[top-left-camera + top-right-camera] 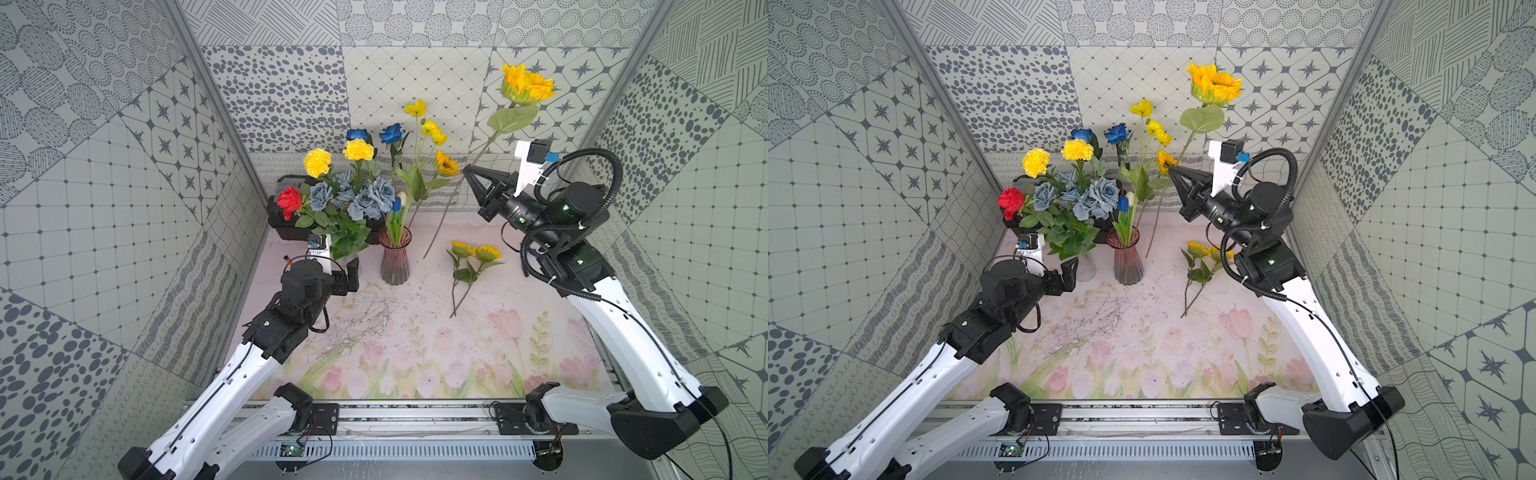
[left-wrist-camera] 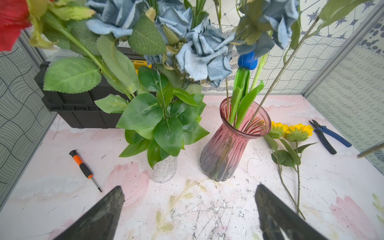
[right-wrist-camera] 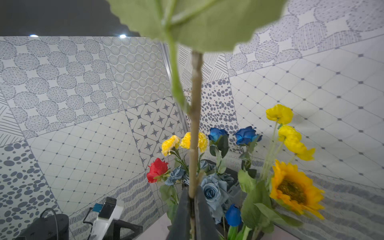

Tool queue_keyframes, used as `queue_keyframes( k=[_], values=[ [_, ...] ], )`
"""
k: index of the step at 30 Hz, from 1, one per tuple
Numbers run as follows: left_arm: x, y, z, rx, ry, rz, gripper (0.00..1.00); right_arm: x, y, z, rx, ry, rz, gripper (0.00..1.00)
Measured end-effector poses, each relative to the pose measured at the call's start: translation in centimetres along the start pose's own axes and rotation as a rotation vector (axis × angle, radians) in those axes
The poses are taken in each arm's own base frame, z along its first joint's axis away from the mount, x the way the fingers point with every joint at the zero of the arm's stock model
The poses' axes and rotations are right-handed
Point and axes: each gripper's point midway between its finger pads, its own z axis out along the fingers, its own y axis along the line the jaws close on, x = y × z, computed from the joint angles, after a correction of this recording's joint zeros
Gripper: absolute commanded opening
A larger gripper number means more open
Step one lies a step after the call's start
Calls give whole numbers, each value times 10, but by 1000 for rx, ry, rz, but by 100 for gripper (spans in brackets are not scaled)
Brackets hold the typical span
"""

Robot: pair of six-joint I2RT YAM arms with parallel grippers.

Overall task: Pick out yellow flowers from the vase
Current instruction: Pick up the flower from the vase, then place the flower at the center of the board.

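My right gripper [image 1: 467,170] [image 3: 192,199] is shut on the long stem [image 3: 195,124] of a big yellow sunflower [image 1: 527,85], held high. The stem's lower end hangs to the right of the pink vase [image 1: 395,259], outside it. That vase still holds yellow poppy-like blooms [image 1: 415,108] and a small sunflower [image 1: 446,164]. Two yellow carnations [image 1: 318,163] stand among grey-blue roses in a clear vase [image 2: 165,172]. Two small sunflowers [image 1: 473,251] lie on the table. My left gripper [image 1: 353,276] [image 2: 189,187] is open and empty, well above the table in front of both vases.
A black toolbox [image 1: 286,228] sits at the back left behind a red flower [image 1: 289,199] and blue roses [image 1: 390,133]. An orange-handled screwdriver [image 2: 85,168] lies left of the clear vase. Blue pliers [image 2: 328,137] lie by the right wall.
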Motion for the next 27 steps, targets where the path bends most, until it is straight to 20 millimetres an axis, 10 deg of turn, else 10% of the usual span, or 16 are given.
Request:
queue_keyframes(
  k=[6, 15, 27],
  values=[
    [-4, 0, -2, 1, -3, -4, 98, 44, -62, -20, 88, 192, 240, 0],
    [-4, -2, -5, 8, 13, -1, 98, 171, -148, -37, 254, 499, 619, 0],
    [8, -1, -5, 21, 28, -4, 98, 281, -202, -62, 399, 719, 806, 0]
  ],
)
